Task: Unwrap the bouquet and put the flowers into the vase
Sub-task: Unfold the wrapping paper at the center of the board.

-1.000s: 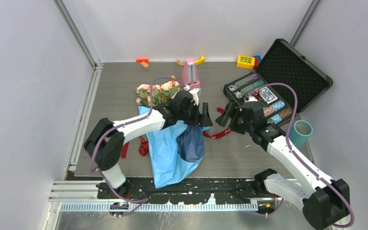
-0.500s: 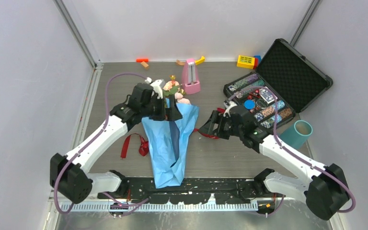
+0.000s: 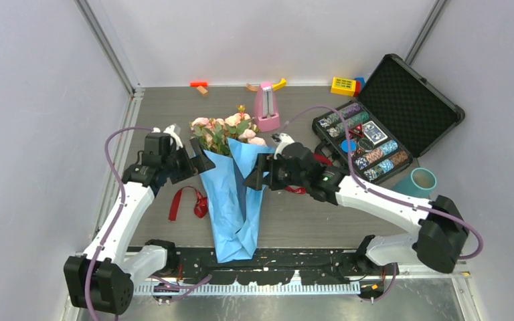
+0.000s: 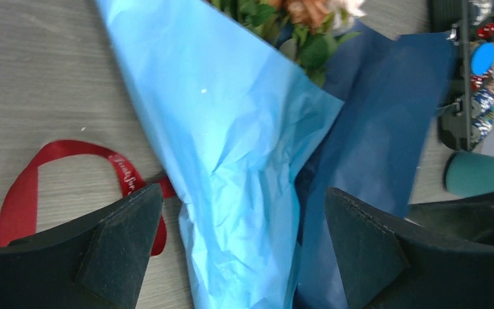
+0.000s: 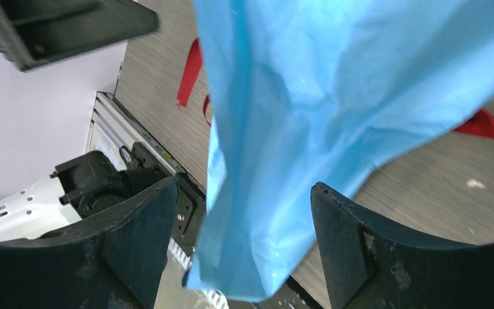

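Resting unheld, the bouquet [image 3: 233, 190] lay between the left gripper [image 3: 197, 161] and right gripper [image 3: 255, 176], both gaping wide.

The bouquet's paper [image 4: 231, 161] was thin, creased and matt. The ribbon [image 4: 18, 196] looked like satin cloth with a soft sheen. The counter [image 4: 38, 77] showed matt grey wood grain. The left fingers [image 4: 122, 251] were dull, rough black. The vase [image 3: 413, 192] looked smooth and matt.

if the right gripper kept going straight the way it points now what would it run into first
Most likely the blue paper wrap of the bouquet. It fills the space ahead of the right gripper, between its open fingers, though how near it is remains unclear.
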`<act>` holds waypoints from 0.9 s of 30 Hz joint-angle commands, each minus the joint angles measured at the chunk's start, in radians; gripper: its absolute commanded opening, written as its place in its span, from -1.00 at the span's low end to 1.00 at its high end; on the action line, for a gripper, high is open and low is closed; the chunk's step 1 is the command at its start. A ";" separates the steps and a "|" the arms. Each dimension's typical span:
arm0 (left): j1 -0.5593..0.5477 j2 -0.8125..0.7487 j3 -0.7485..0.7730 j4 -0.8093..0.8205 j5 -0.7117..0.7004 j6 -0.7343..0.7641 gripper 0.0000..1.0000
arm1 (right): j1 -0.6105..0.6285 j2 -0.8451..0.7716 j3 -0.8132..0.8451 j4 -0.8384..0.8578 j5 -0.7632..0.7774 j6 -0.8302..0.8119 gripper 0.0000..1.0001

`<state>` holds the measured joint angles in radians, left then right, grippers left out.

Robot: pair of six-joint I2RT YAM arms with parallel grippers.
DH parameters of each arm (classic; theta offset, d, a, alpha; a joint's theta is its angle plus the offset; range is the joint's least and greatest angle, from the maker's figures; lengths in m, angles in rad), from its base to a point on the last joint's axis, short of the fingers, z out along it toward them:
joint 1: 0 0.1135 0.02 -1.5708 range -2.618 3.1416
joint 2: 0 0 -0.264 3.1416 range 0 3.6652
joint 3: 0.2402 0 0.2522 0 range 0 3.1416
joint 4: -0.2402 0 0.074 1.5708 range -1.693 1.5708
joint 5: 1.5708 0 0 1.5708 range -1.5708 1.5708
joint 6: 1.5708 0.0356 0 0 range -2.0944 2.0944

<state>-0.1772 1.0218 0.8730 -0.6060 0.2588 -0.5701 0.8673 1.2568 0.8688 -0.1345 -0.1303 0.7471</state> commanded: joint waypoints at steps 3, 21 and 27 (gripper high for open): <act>0.073 0.034 -0.117 0.086 0.052 -0.065 0.99 | 0.079 0.163 0.211 -0.021 0.158 -0.086 0.59; 0.093 0.336 -0.257 0.472 0.125 -0.213 0.00 | 0.058 0.153 0.245 -0.215 0.444 -0.065 -1.00; 0.091 0.436 -0.242 0.551 0.126 -0.228 -0.79 | -0.038 0.054 0.141 -0.246 0.425 -0.049 -1.00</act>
<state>-0.0895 1.4178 0.6201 -0.1658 0.3832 -0.7887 0.8818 1.3811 1.0595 -0.3580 0.2550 0.6716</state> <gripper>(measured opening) 0.204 0.020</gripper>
